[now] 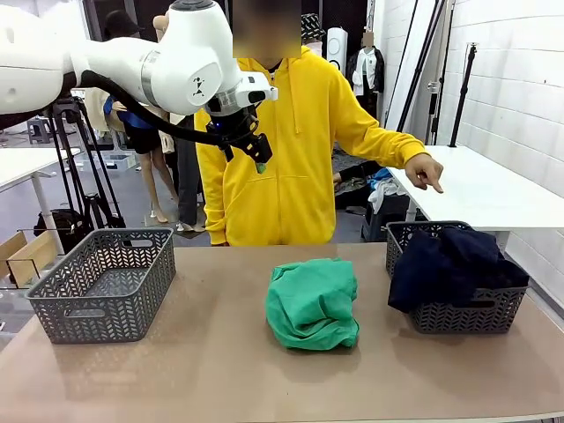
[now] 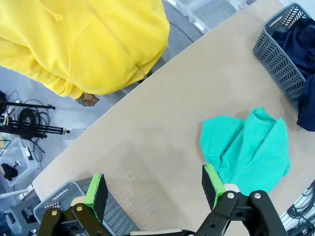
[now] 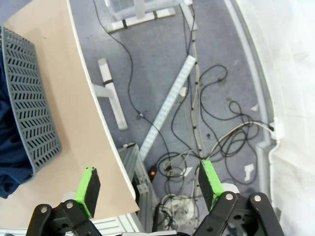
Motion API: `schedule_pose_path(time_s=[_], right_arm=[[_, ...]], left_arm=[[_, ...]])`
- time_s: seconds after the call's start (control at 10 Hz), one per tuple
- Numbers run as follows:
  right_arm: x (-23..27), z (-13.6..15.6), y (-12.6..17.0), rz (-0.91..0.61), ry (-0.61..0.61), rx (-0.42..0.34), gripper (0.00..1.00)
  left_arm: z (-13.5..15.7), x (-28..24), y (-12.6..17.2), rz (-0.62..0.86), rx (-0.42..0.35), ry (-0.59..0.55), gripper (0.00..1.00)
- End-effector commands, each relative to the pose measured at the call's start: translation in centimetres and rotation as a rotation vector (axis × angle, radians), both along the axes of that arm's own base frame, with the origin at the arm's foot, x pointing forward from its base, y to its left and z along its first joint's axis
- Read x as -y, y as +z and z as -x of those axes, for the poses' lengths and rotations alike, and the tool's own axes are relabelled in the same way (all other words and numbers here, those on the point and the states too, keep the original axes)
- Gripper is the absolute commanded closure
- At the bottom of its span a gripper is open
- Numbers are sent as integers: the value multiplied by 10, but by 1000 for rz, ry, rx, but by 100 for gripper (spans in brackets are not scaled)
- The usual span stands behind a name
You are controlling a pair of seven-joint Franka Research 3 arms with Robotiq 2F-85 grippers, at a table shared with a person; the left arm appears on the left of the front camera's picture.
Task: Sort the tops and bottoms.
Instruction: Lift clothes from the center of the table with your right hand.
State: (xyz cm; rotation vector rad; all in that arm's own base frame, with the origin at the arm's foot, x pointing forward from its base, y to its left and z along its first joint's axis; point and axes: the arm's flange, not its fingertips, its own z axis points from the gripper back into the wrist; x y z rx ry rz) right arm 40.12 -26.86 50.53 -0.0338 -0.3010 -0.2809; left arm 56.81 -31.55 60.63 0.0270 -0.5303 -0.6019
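The green garment point(image 1: 312, 304) lies bunched on the bench point(image 1: 220, 370), well below the left hand point(image 1: 249, 145), which hangs wide open, gripping nothing. Navy clothes point(image 1: 449, 260) fill the right basket point(image 1: 458, 315); the right hand point(image 3: 147, 189) gapes, empty.

A crumpled bright green cloth garment point(image 1: 312, 302) is showing against the plain tan tabletop point(image 1: 220, 370). Dark navy cloth point(image 1: 449, 263) is filling a grey plastic basket with herringbone-patterned walls point(image 1: 463, 313); a person's zip hoodie point(image 1: 291, 141) is glowing bright yellow.

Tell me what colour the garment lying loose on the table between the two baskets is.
Bright green; the garment shows best in the front view.
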Motion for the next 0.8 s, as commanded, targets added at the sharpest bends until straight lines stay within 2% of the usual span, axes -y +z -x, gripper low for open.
schedule_pose_path(time_s=[0.0, 0.1, 0.3, 0.5, 0.7], right_arm=[[0, 1, -1, 3, 13, -2, 0], [0, 1, -1, 3, 13, -2, 0], [0, 1, -1, 3, 13, -2, 0], [0, 1, -1, 3, 13, -2, 0], [0, 1, -1, 3, 13, -2, 0]], left_arm=[[1, 0, 1, 0, 1, 0, 0], [-10, -39, 10, -30, 25, 69, 0], [-14, -129, 23, -32, 61, 261, 0], [-18, -209, 23, -50, 42, 480, 0], [-13, -283, 4, -62, -10, 663, 0]])
